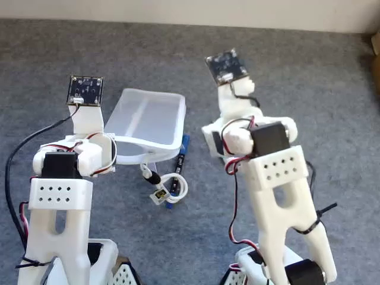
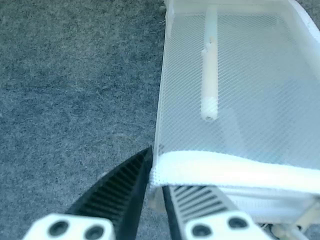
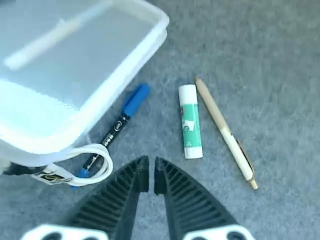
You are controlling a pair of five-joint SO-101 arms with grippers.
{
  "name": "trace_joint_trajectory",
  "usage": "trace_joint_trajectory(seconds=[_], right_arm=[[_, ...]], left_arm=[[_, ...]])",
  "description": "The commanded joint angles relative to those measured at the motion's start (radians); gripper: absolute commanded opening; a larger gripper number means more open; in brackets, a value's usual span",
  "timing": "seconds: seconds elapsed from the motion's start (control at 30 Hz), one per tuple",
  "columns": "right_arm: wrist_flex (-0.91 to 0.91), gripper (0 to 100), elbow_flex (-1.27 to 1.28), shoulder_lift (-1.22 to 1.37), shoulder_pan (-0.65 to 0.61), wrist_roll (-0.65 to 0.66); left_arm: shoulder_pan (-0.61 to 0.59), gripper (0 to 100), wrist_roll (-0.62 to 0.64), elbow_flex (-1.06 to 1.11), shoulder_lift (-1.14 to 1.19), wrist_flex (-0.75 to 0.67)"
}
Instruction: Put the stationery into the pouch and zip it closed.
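A translucent white mesh pouch [image 1: 148,119] lies open on the grey carpet, its mouth toward the arms. A white pen [image 2: 210,75] shows through its mesh. My left gripper [image 2: 157,186] is shut just by the pouch's thick white rim [image 2: 225,170] at one corner. Beside the pouch lie a blue-capped black marker [image 3: 120,125], a green-and-white glue stick [image 3: 190,121] and a beige pen [image 3: 225,132]. My right gripper [image 3: 151,175] hovers over the carpet just short of the marker and glue stick, shut with nothing in it. The marker [image 1: 181,153] also shows from above.
A white strap loop [image 3: 92,167] with a small tag hangs from the pouch's end and overlaps the marker's lower tip. Grey carpet [image 1: 309,77] covers the whole table, with open room to the right of the stationery.
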Motion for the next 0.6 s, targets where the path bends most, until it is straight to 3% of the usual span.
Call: trace_joint_trajectory(seconds=[0.0,0.13,0.33,0.57], right_arm=[[-0.113,5.0,0.097,0.004,0.016,0.015],[-0.177,13.4,0.202,0.005,0.019,0.015],[-0.263,14.2,0.289,0.019,0.056,0.078],[-0.265,20.0,0.283,0.222,0.114,0.103]], left_arm=[[-0.019,1,0.011,-0.004,-0.021,-0.005],[-0.019,1,0.011,0.013,-0.021,-0.011],[-0.019,1,0.011,0.021,-0.021,-0.011],[-0.019,1,0.011,0.021,-0.021,-0.011]])
